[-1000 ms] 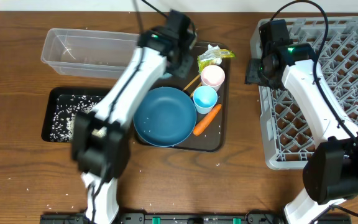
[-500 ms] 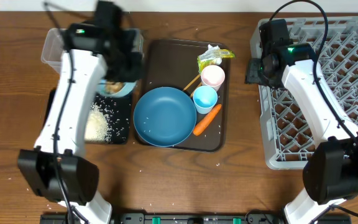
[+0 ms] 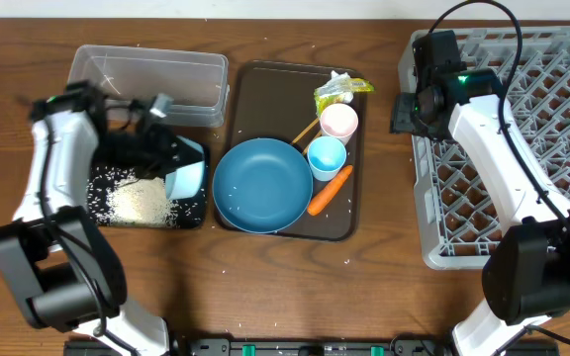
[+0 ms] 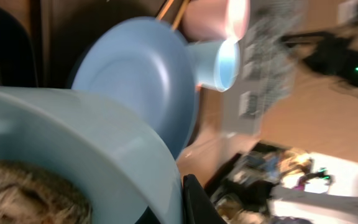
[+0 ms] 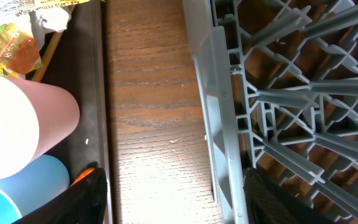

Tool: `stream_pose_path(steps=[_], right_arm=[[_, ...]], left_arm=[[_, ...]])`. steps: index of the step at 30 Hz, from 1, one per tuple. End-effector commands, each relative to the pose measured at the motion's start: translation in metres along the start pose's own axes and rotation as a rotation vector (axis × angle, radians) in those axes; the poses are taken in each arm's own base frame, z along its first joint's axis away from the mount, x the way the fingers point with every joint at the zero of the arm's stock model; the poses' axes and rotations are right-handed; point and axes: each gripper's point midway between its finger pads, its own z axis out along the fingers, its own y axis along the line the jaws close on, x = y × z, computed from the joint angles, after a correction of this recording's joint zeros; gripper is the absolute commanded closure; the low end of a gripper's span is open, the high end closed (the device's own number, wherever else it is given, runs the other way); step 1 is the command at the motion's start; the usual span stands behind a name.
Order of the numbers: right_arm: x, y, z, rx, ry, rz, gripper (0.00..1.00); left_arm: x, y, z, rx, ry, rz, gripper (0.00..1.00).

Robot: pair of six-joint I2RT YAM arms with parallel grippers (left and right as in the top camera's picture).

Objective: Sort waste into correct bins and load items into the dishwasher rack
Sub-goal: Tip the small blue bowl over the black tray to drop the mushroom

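My left gripper (image 3: 173, 161) is shut on the rim of the small light-blue bowl (image 3: 187, 179), holding it tipped over the black tray (image 3: 95, 156), which holds a pile of white rice (image 3: 143, 203). In the left wrist view the bowl (image 4: 86, 137) fills the foreground with a brown lump (image 4: 17, 193) inside. The large dark-blue bowl (image 3: 262, 185), pink cup (image 3: 339, 121), light-blue cup (image 3: 326, 156), carrot (image 3: 330, 190), wrapper (image 3: 340, 89) and chopsticks (image 3: 305, 131) sit on the brown serving tray. My right gripper (image 3: 405, 111) is open and empty beside the grey rack (image 3: 532, 148).
The clear tub (image 3: 146, 74) stands behind the black tray. The dark-brown serving tray (image 3: 349, 213) lies mid-table. In the right wrist view, bare wood separates the serving tray's edge from the rack wall (image 5: 216, 124). Stray rice grains dot the table.
My left arm swung left from the serving tray with the small bowl, which now hangs tipped over the black tray. A rice pile was already there. The right arm has not moved.
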Motion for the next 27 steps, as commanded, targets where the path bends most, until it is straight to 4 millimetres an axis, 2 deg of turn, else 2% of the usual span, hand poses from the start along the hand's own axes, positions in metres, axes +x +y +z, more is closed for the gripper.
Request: stream_pose_path(steps=[1, 6, 11, 18, 27], right_arm=[[-0.001, -0.005, -0.003, 0.012, -0.01, -0.007, 0.35], [-0.001, -0.005, -0.003, 0.012, -0.009, -0.006, 0.35], [-0.001, -0.004, -0.003, 0.008, -0.008, -0.007, 0.35], [0.0, -0.004, -0.003, 0.009, -0.005, -0.007, 0.35], [0.0, -0.004, -0.003, 0.009, -0.005, -0.007, 0.35]], left_arm=[[-0.01, -0.018, -0.021, 0.243, -0.149, 0.067, 0.94], [-0.012, -0.007, -0.044, 0.332, -0.264, -0.002, 0.94], [-0.016, -0.004, -0.058, 0.368, -0.325, -0.014, 0.94], [-0.022, -0.015, -0.066, 0.442, -0.373, 0.011, 0.94], [-0.023, -0.016, -0.067, 0.445, -0.377, 0.015, 0.94]])
